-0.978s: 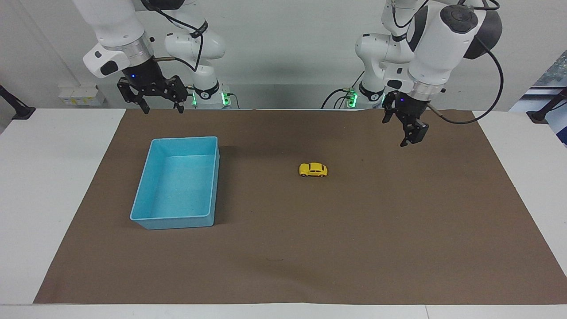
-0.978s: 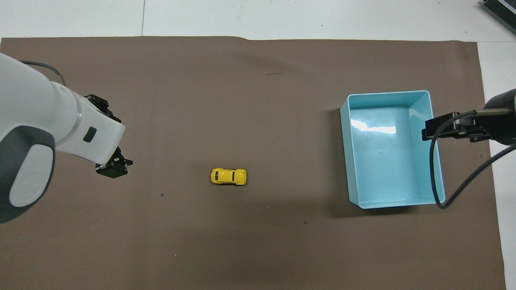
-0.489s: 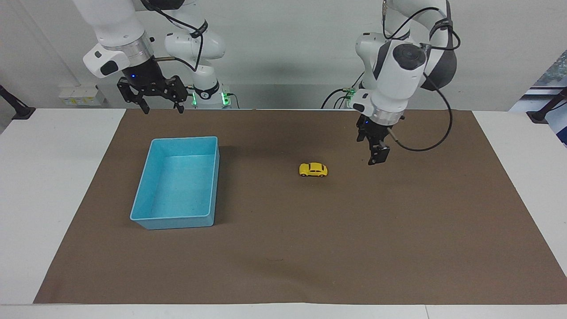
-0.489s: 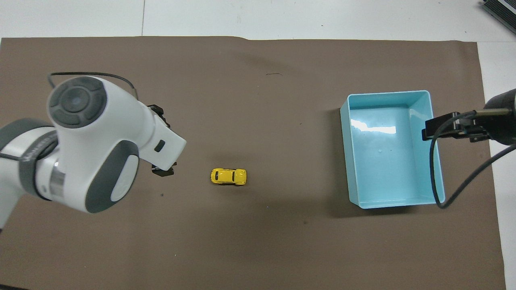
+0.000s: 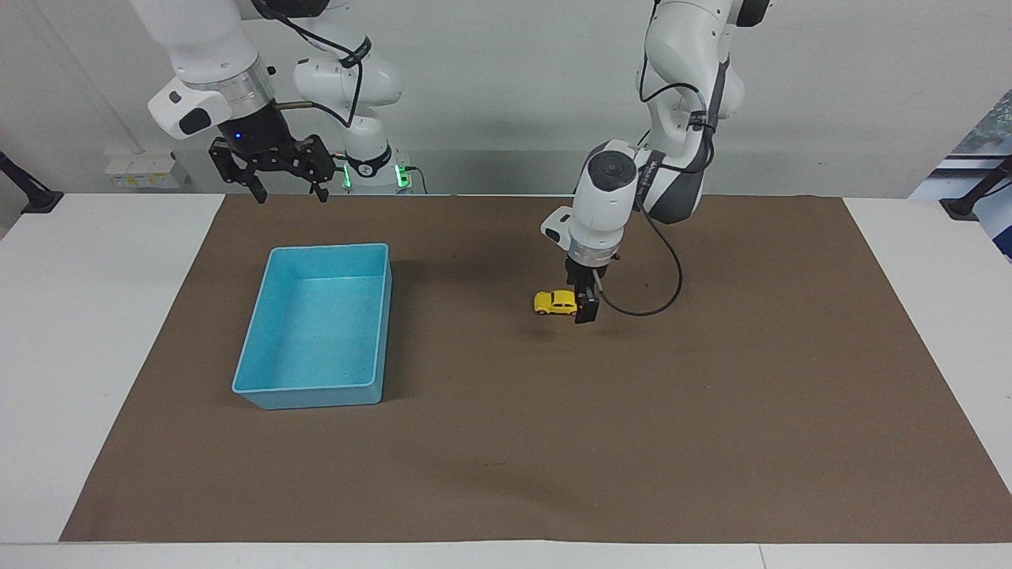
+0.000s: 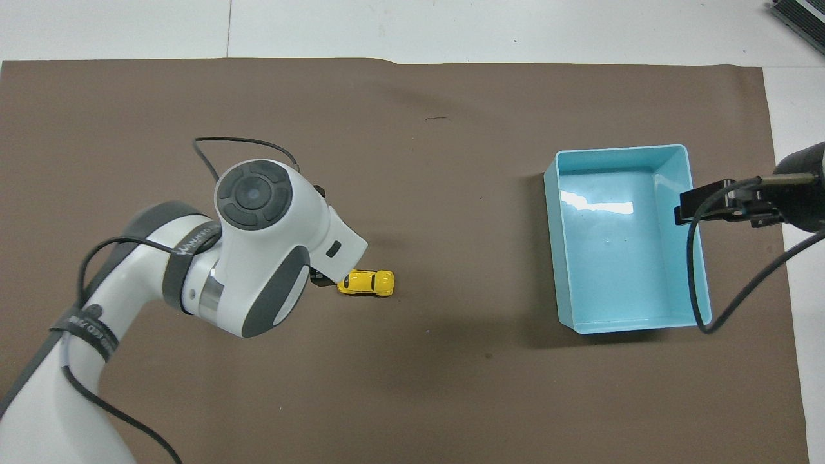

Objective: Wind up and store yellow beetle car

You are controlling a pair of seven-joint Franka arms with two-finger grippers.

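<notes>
The yellow beetle car (image 5: 558, 303) (image 6: 367, 282) is sitting on its wheels on the brown mat (image 5: 711, 411) (image 6: 412, 386) covering the bench (image 5: 95, 332) (image 6: 451, 26), roughly mid-mat.

Taking the car as landmark: the blue tray (image 5: 251, 363) (image 6: 701, 283) is lying well apart from it, toward the right arm's end of the bench, w/ nothing showing inside. The tray's long side is running toward and away from the robots.

The left claw (image 5: 586, 310) (image 6: 318, 278) is pointing down low at the car's end that faces the left arm's end of the bench, just beside the car. In the facing view the dark fingertips are overlapping that end of the car; can't tell if they're touching it or just hanging right at it. The fingers are wide open, though they're seen edge-on in the facing view, and in the overhead view the wrist is covering nearly all of the claw. The car isn't looking lifted.

The right claw (image 5: 286, 194) is hanging in the air well apart from the car, high over the tray's outer long side. Its fingers are spread wide, nothing between them. The right arm is waiting there. In the overhead view only its dark wrist part and cable are showing over the tray's rim.
</notes>
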